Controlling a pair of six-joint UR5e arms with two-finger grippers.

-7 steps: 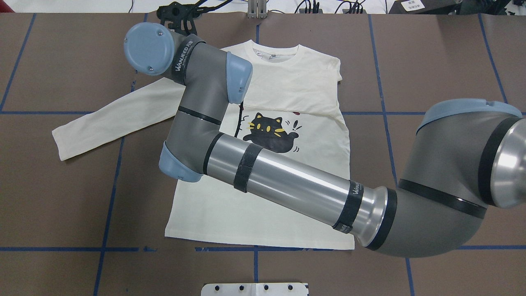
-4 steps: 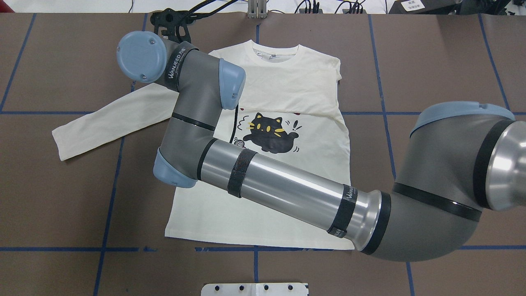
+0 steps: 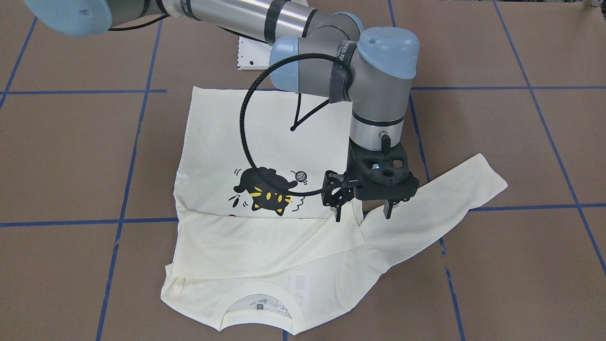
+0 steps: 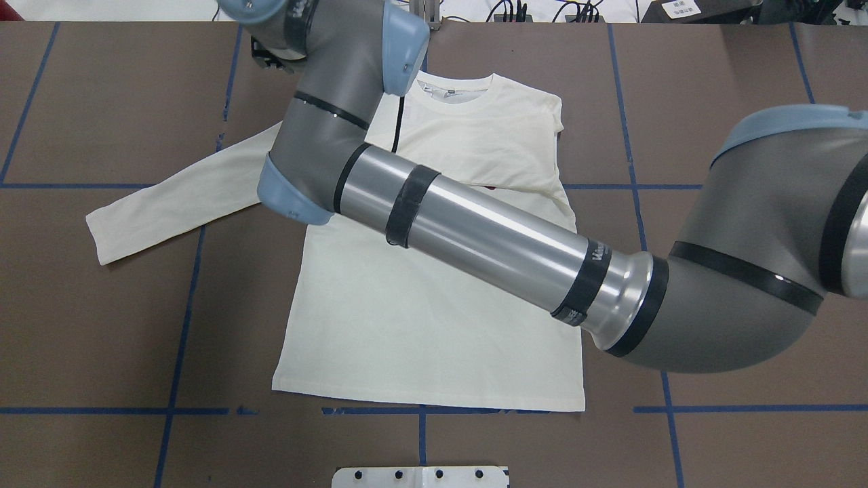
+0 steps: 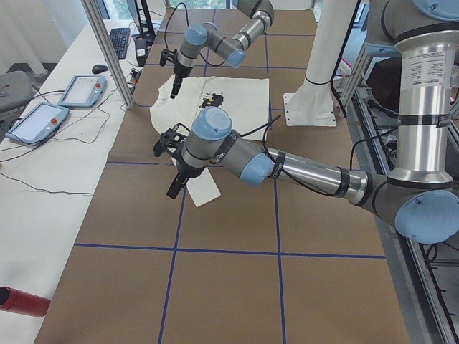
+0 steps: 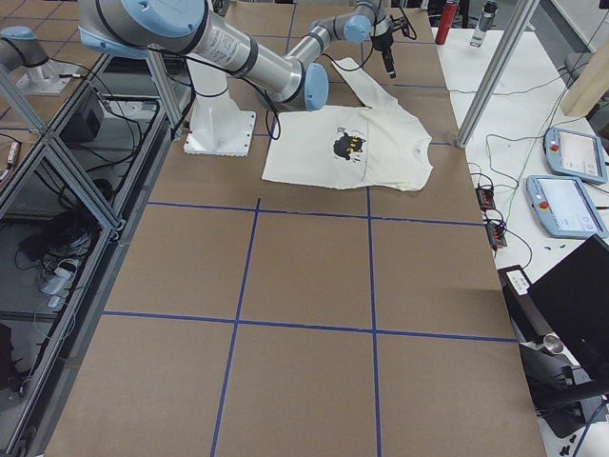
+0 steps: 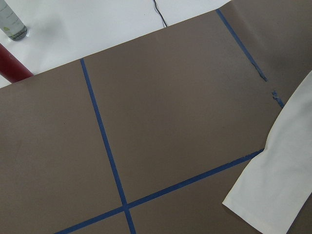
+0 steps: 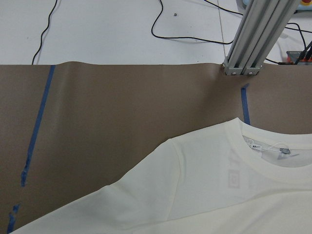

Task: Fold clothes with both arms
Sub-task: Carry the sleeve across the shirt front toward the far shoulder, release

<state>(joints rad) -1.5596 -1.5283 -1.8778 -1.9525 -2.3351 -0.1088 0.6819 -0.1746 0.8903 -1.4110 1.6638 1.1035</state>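
The cream long-sleeved shirt (image 4: 420, 325) lies flat, print side up, with its cat print (image 3: 262, 189) showing in the front-facing view. One sleeve is folded across the chest. The other sleeve (image 4: 169, 203) stretches out sideways on the table. My right arm (image 4: 475, 230) reaches across the shirt. Its gripper (image 3: 363, 214) hangs open just above where that outstretched sleeve meets the shoulder, holding nothing. My left gripper (image 5: 173, 190) hovers near the sleeve cuff (image 7: 273, 185). It shows only in the left side view, holding nothing, and I cannot tell whether it is open or closed.
Blue tape lines (image 4: 180, 325) grid the brown table cover. The white pedestal base plate (image 4: 420, 476) sits at the near edge. An aluminium post (image 8: 261, 39) stands past the collar. A red cylinder (image 7: 12, 66) and teach pendants (image 5: 82, 89) lie off the cover.
My right arm's wrist has swung toward the far edge of the table, and its forearm now covers the cat print from above. The shirt has not moved.
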